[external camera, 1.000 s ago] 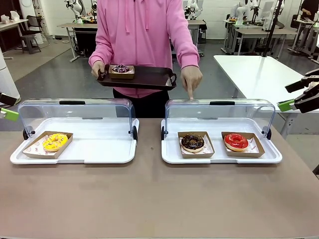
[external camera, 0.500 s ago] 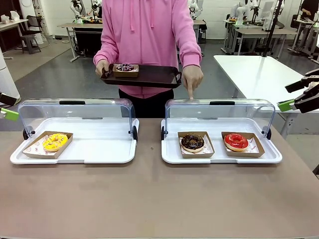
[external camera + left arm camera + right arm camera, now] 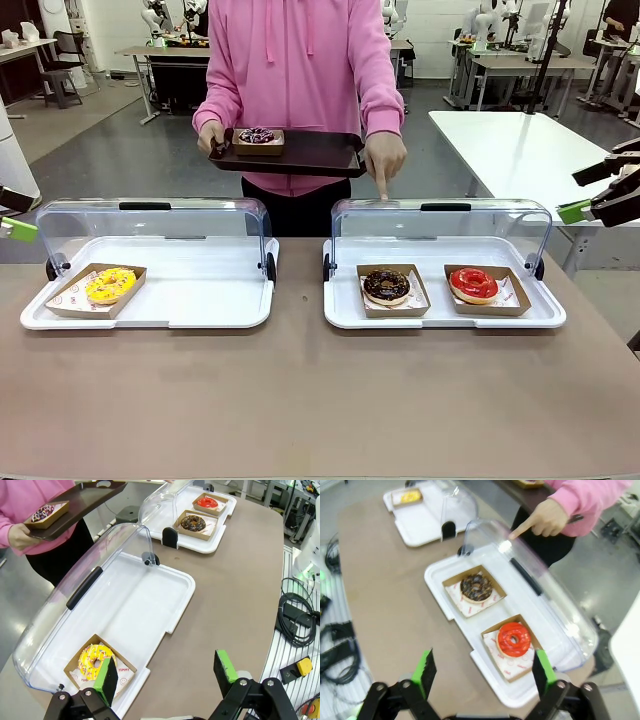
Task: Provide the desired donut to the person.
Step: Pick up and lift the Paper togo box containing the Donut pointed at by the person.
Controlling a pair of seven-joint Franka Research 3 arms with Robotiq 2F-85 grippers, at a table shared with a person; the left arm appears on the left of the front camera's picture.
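Currently:
1. Both arms: left gripper and right gripper spread wide, green pads bare, nothing held.
2. Surface: table, flat matte brown.
3. Two white plastic bases, clear domed lids swung back. The left tray has a yellow donut in a cardboard boat. The right tray has a chocolate donut and a glossy red donut, each in its own boat.
4. The person, pink hoodie, holds a dark tray carrying a purple-sprinkled donut. The pointing hand has its fingertip on the right lid, at the chocolate donut's end.
5. Room: grey floor, white side table, benches beyond.
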